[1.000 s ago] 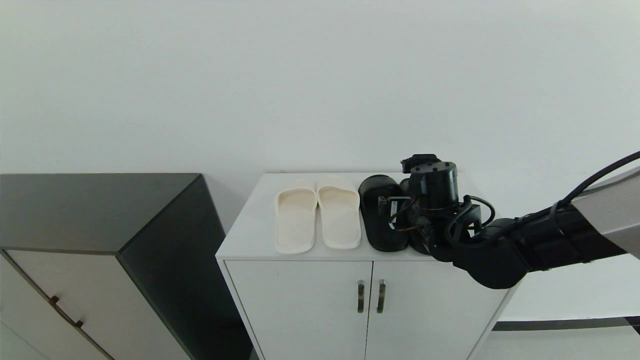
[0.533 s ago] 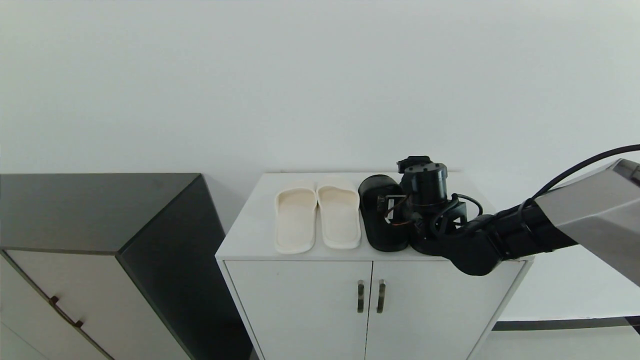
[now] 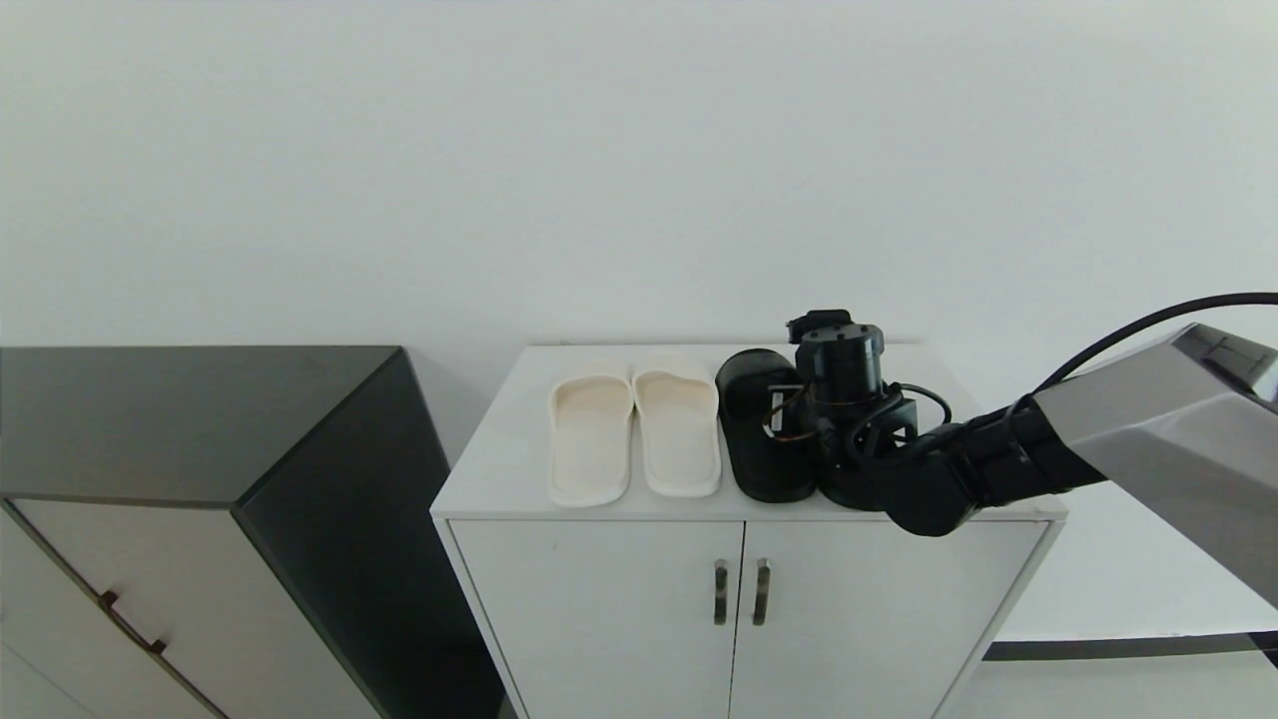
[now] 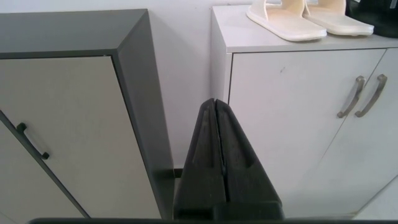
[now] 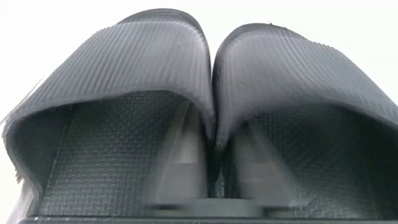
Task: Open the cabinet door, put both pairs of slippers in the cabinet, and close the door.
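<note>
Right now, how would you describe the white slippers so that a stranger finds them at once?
Find the white cabinet with two doors, right of the dark cabinet. Two pairs lie side by side on its top. The white slippers are the left pair, cream-coloured; the black slippers lie to their right.

The white cabinet (image 3: 599, 619) is seen from above, in front, by the head view and from low down by the left wrist view. The black slippers (image 5: 149, 74) are faced very closely by the right wrist view.
</note>
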